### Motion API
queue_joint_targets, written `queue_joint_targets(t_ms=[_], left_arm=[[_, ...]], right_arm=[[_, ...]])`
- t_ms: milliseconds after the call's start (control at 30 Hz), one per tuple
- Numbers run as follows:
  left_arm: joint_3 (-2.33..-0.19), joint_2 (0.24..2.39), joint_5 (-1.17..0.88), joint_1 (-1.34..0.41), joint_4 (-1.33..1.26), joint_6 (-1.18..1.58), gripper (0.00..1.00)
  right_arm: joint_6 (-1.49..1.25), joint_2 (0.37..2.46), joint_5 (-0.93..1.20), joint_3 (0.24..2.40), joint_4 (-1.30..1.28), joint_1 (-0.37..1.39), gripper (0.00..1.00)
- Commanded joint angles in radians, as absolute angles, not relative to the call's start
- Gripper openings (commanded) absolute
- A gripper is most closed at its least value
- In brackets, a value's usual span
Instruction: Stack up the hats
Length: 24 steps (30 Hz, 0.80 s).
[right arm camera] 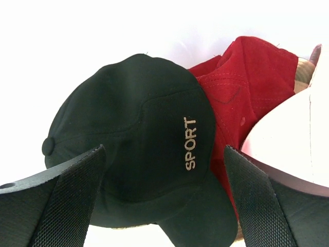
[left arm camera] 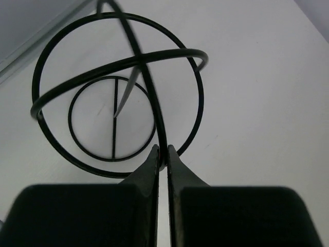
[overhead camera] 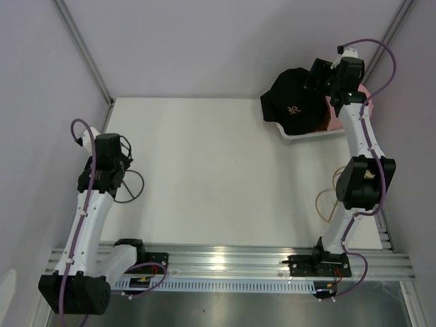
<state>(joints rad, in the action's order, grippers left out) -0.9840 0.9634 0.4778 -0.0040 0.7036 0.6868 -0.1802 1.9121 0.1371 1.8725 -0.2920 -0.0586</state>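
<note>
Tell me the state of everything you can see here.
left gripper, jaws shut on the wire stand
wire stand, clamped by one wire
right gripper, jaws open over the black cap, holding nothing
white basket, holding both caps
black cap, on top in the white basket, not gripped
red cap, partly covered by the black cap

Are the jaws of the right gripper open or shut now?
Open. In the right wrist view the right gripper has its jaws wide apart, with the black cap seen between them, not clamped.
</note>
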Motion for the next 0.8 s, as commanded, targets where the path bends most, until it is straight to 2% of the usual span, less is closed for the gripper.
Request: queue_joint_targets(t_ms=[0, 200, 433, 533, 767], left_arm=[[-0.957, 0.917, 0.275, -0.014, 0.597, 0.604, 0.01], [-0.94, 0.87, 0.111, -0.147, 0.539, 0.584, 0.01], [-0.954, 0.929, 0.022, -0.513, 0.422, 0.548, 0.01], [-0.95, 0.997, -0.033, -0.615, 0.344, 0.522, 0.01], [-0.982, 1.167, -0.107, -0.684, 0.158, 0.442, 0.01]], right_arm=[[-0.182, 1.853, 0.132, 1.87, -0.248, -0.067, 1.0], [-0.207, 1.839, 0.15, 1.846, -0.278, -0.078, 0.99], [-0.199, 1.756, 0.144, 1.712, -0.172, -0.081, 0.99], [-0.204, 1.756, 0.185, 1.717, -0.17, -0.084, 1.0], [-0.201, 1.729, 0.32, 1.674, -0.097, -0.084, 0.99]])
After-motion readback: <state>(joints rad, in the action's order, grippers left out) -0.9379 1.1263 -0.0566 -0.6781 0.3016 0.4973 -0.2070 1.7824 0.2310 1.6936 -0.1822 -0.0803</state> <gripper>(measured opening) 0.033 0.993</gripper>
